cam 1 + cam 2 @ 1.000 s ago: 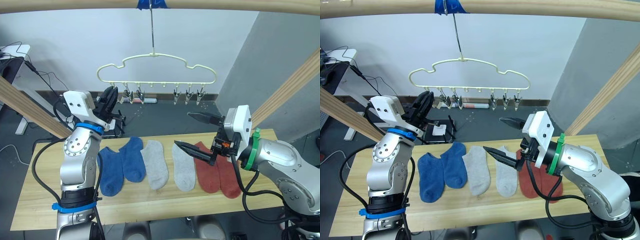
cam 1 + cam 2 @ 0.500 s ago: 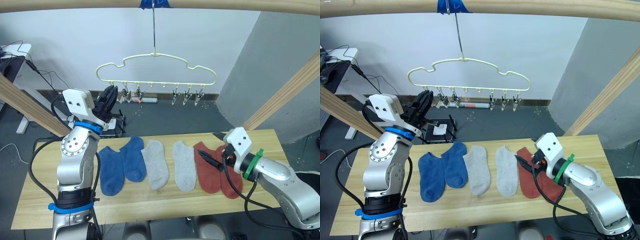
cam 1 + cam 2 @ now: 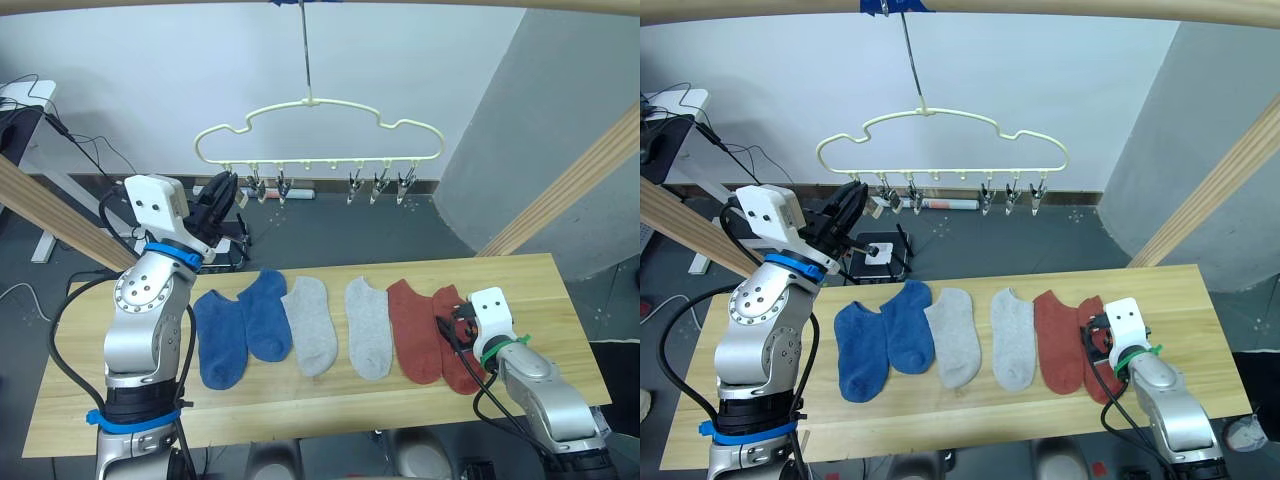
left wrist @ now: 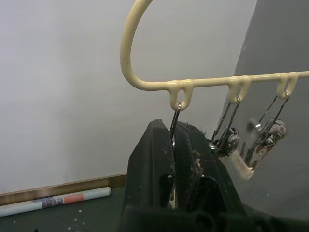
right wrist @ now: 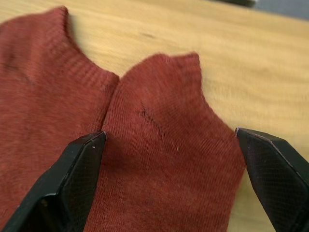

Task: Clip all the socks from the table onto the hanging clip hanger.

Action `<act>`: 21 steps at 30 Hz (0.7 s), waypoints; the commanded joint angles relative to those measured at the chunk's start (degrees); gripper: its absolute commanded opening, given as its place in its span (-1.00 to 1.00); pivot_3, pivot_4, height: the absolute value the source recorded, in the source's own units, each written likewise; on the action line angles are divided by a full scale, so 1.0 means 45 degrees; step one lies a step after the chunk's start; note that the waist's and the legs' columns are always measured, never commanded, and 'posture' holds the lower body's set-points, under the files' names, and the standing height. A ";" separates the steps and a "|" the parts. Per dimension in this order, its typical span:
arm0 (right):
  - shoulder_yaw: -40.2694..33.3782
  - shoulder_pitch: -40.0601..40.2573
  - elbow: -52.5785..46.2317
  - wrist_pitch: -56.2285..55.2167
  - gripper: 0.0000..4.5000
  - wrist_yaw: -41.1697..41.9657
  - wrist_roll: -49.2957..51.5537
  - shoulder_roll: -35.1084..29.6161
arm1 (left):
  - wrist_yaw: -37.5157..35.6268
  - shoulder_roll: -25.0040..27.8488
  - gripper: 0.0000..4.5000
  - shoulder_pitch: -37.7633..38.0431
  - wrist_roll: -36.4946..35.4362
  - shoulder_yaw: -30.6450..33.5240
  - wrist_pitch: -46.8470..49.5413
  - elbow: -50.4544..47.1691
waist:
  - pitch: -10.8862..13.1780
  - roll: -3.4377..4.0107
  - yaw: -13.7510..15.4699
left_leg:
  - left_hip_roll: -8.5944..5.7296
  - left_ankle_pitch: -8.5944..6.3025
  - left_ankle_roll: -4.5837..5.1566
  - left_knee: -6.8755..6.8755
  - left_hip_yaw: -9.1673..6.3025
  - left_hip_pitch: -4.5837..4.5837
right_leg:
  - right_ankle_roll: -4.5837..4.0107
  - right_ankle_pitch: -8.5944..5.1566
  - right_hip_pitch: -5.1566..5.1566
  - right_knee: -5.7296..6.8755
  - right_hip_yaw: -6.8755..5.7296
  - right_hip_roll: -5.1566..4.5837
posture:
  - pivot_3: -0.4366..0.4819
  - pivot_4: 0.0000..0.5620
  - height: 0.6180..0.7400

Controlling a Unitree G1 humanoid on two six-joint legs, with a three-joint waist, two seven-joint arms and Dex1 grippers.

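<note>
Six socks lie in a row on the table (image 3: 300,400): two blue (image 3: 240,325), two light grey (image 3: 340,322) and two rust red (image 3: 415,330). My right gripper (image 3: 448,333) is down at the rightmost red sock (image 5: 164,159), open, with a finger on each side of its cuff. The cream clip hanger (image 3: 318,130) hangs above the table's far edge with several empty metal clips (image 3: 378,185). My left gripper (image 3: 222,190) is raised to the hanger's left end. It is shut on the leftmost clip (image 4: 173,137), whose wire runs down between the fingers.
A thick wooden bar crosses the top, and slanted wooden beams (image 3: 560,190) stand at both sides of the table. Cables and small items lie on the dark floor (image 3: 330,235) behind the table. Bare tabletop lies in front of the socks and at both ends.
My right arm has dropped from above the middle socks, moving right and down to the rightmost red sock. The left gripper has stayed at the hanger's left clip.
</note>
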 commanded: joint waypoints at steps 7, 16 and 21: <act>-0.1442 0.0230 -0.0255 0.2121 1.00 -0.0769 0.0489 0.1383 | -0.0063 0.0079 -0.99 0.0067 -0.0170 0.0117 -0.0065 -0.0503 | 0.0008 0.0012 0.0006 | 0.0001 0.0000 -0.0001 -0.0001 -0.0001 0.0000 | 0.0028 -0.0017 0.0001 0.0000 0.0000 -0.0001 | -0.34 0.28 1.00; -0.2024 -0.0045 -0.0192 0.3540 0.47 -0.0827 0.0817 0.2203 | -0.0158 0.0099 -1.00 0.0072 -0.0213 0.0126 -0.0070 -0.0429 | 0.0007 0.0011 0.0003 | 0.0003 0.0000 -0.0001 0.0000 -0.0006 0.0001 | 0.0036 -0.0017 0.0004 -0.0002 -0.0004 0.0001 | -0.34 0.27 1.00; -0.2381 -0.0237 -0.0358 0.3969 -0.34 -0.0854 0.0951 0.2519 | -0.0468 0.0217 -1.00 0.0124 -0.0603 0.0240 0.0342 -0.0523 | 0.0007 0.0010 -0.0006 | 0.0003 0.0000 -0.0001 -0.0001 -0.0004 0.0000 | 0.0038 -0.0018 0.0004 -0.0006 -0.0003 0.0001 | -0.35 0.26 1.00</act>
